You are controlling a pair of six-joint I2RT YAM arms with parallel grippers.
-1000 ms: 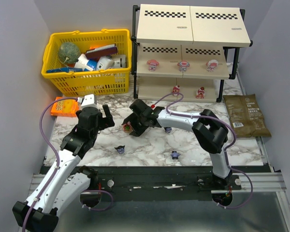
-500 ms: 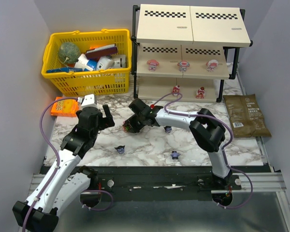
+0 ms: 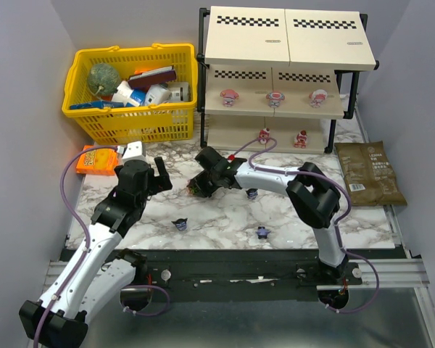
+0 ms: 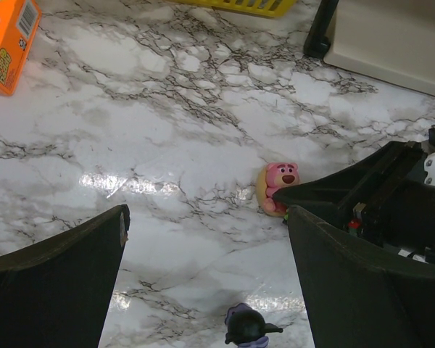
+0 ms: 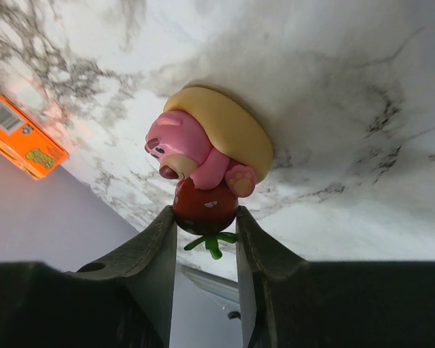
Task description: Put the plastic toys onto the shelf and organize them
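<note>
Surface: white marble table [image 3: 225,217] with grey veins, set between pale lilac walls.
Shelf: the shelf [image 3: 284,45] stands upright at the far right of the table, with three beige boards on black posts.
Middle board: pink-and-white toys [image 3: 275,98], three in a row, standing apart from one another.
Bottom board: red-pink toys [image 3: 264,134], two of them side by side, right of that board's centre.
Gripped toy: the pink bear toy [image 5: 203,156] has a tan round back and a red berry at its feet. It is on the marble near the table's middle, in front of the shelf's left post, with its tan back against the surface.
Right gripper: the right gripper [image 3: 198,187] reaches left across the table. Its jaws are narrow and pinch the bear toy's red berry from both sides, with fingers [image 5: 156,268] pressed against it.
Left gripper: the left gripper [image 4: 206,217] hangs above the table to the left of the bear toy. Its jaws are spread wide with a dark purple toy on the marble in view between them.
Loose toys: dark purple toys [image 3: 180,225], three on the marble. Two are near the near edge, well apart, and one is just beside the right arm.
Far left: a yellow basket [image 3: 130,125] filled with larger items.
Left edge: an orange box [image 3: 96,159] lies flat, nearer than the basket.
Right edge: a brown pouch [image 3: 370,172] lies flat beside the shelf.
</note>
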